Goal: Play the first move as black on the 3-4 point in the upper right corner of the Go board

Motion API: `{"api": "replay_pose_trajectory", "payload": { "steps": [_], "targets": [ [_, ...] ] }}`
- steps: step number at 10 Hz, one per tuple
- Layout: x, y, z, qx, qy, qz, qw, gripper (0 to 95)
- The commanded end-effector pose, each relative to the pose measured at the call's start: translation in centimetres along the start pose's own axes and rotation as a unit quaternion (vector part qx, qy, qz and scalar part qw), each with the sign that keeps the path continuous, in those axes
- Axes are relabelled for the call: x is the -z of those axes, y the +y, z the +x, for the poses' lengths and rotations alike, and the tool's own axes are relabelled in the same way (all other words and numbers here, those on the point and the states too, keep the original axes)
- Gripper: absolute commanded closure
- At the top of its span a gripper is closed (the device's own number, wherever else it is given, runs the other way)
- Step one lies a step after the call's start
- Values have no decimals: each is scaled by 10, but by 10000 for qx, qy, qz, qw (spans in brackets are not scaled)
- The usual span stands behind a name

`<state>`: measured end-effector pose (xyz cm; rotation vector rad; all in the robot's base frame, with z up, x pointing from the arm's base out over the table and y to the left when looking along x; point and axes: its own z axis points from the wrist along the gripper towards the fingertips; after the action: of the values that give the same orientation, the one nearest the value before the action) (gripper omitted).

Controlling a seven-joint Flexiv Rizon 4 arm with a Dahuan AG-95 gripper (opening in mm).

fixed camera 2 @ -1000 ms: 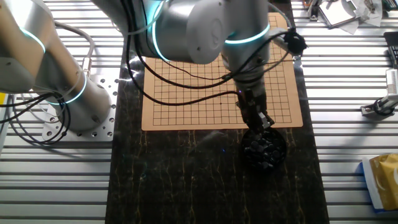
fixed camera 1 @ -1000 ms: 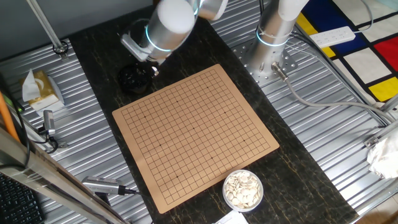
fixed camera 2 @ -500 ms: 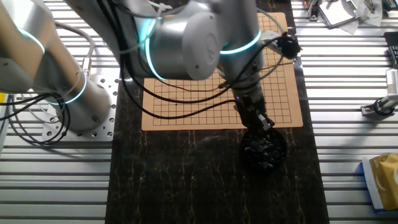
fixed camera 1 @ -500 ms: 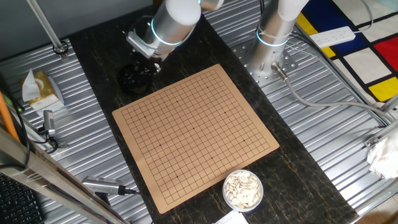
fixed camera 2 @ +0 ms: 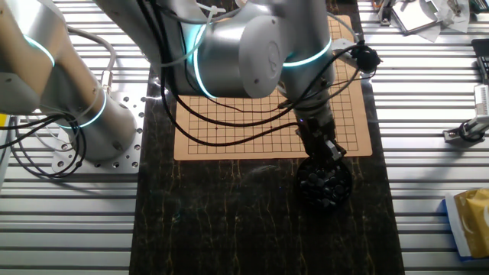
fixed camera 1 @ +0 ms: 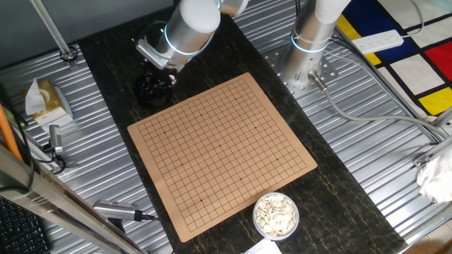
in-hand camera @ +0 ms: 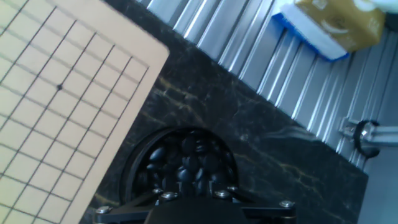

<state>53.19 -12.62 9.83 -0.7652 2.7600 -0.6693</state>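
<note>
Since the frame half a second back, arm's wrist has swung slightly toward the bowl side; pincer [fixed camera 2: 330, 150] now hangs right over the near rim of the round black bowl of glossy black stones [fixed camera 2: 325, 183]. Bowl and board unmoved.

Pincer: dark two-finger tip, angled down at the bowl. Its fingers stand slightly apart, seen in hand view at bottom edge; the fixed views are too small to show it.

Black stones: heaped in the bowl [in-hand camera: 183, 165], directly below the hand camera. No single stone seen held.

Tan square wooden Go board with thin black grid [fixed camera 1: 222, 152]: just beside the bowl, one corner [in-hand camera: 158, 53] close to the bowl's rim, not touching. Board surface carries no stones; the 3-4 point cannot be picked out at this size.

Dark marbled tabletop [fixed camera 2: 229, 221] under bowl and board. Far side of board from the bowl: round bowl of white stones [fixed camera 1: 275, 215]. Beyond the black bowl, on ribbed metal: yellow and blue packet [in-hand camera: 329, 25].
</note>
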Motion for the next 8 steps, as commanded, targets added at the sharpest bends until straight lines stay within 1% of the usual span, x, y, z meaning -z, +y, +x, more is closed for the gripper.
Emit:
{"api": "replay_pose_trajectory", "payload": {
  "steps": [1,3,4,5,6,7,8],
  "targets": [
    [1,-1,2,37,36,-31,10000,760],
    [1,-3,2,-34,4,-88,10000,760],
    [2,-4,1,-150,-82,-223,9996,760],
    [3,-4,1,-134,-146,-379,9991,760],
    [4,-5,1,-44,-174,-501,9986,760],
    [4,-4,0,18,-171,-568,9982,760],
    [5,-4,-1,128,-174,-833,9963,760]
  ]
}}
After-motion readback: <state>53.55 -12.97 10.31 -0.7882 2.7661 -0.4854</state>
